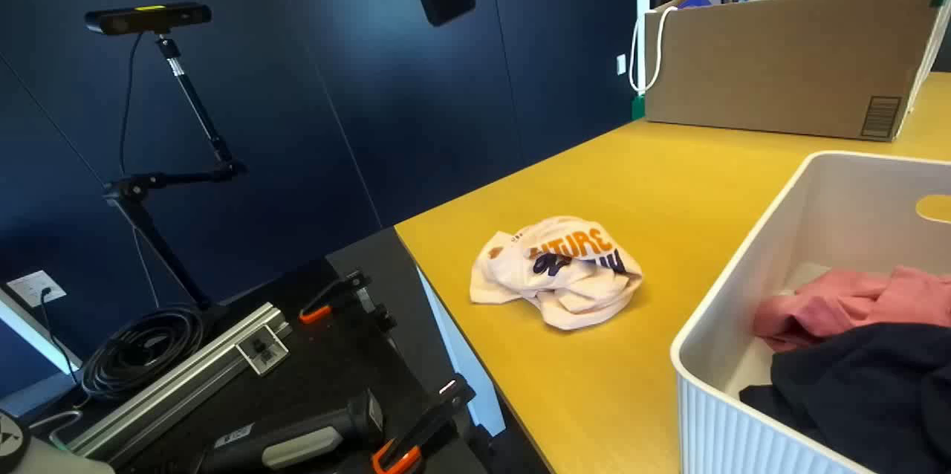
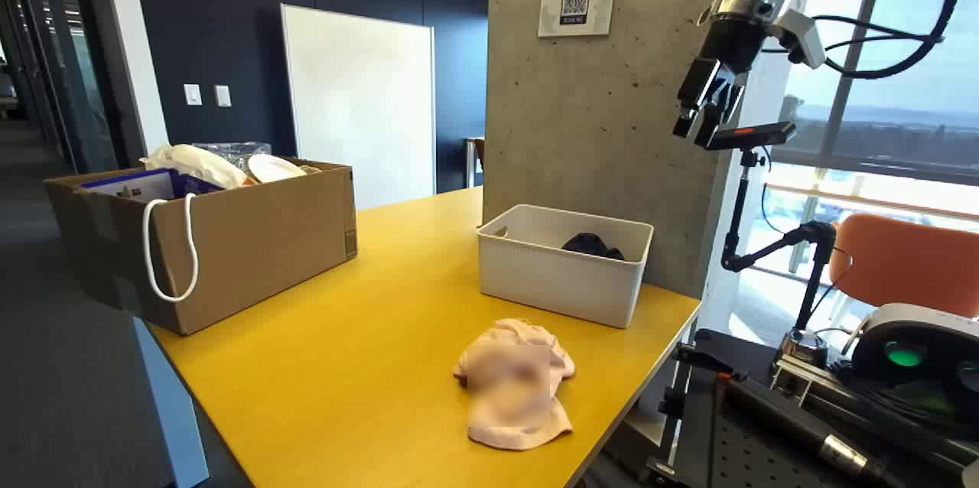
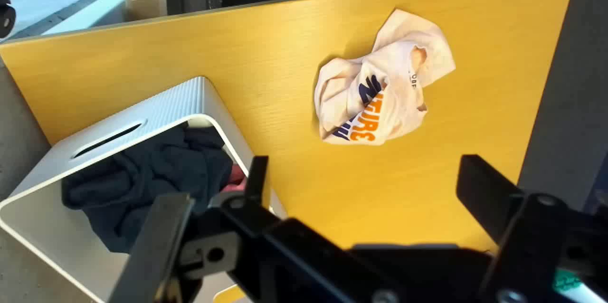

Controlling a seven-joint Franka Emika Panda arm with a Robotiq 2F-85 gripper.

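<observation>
We have navy cloth (image 3: 156, 175), pink cloth (image 1: 854, 303) already in bin (image 2: 558, 281) — printed cloth (image 3: 384, 89) still on table (image 3: 280, 118) — fingers (image 3: 484, 194) spread wide, holding nothing.

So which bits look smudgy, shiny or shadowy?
In an exterior view, a blurred square covers the middle of the peach printed cloth, and the window is bright; in an exterior view, the navy wall shines in pale patches; in the wrist view, the cloth has a dark edge shadow, and the open claw looks slightly soft.
</observation>
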